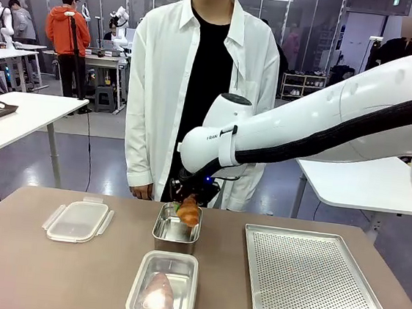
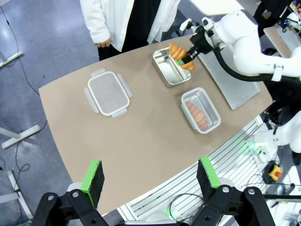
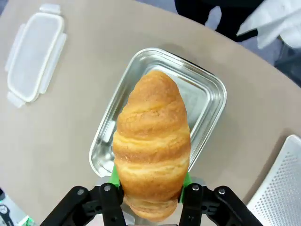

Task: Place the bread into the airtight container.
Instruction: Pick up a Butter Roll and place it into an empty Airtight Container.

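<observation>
Golden croissant [image 3: 151,141] clamped in right claw [image 3: 149,188], above steel tin [image 3: 207,101] rim.

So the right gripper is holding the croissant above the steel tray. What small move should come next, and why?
Probably lower it into the steel tray and let go. The right gripper is shut on the croissant, which hangs over the steel tray. The container sits open on the table and already holds one bread; its lid lies apart.
</observation>
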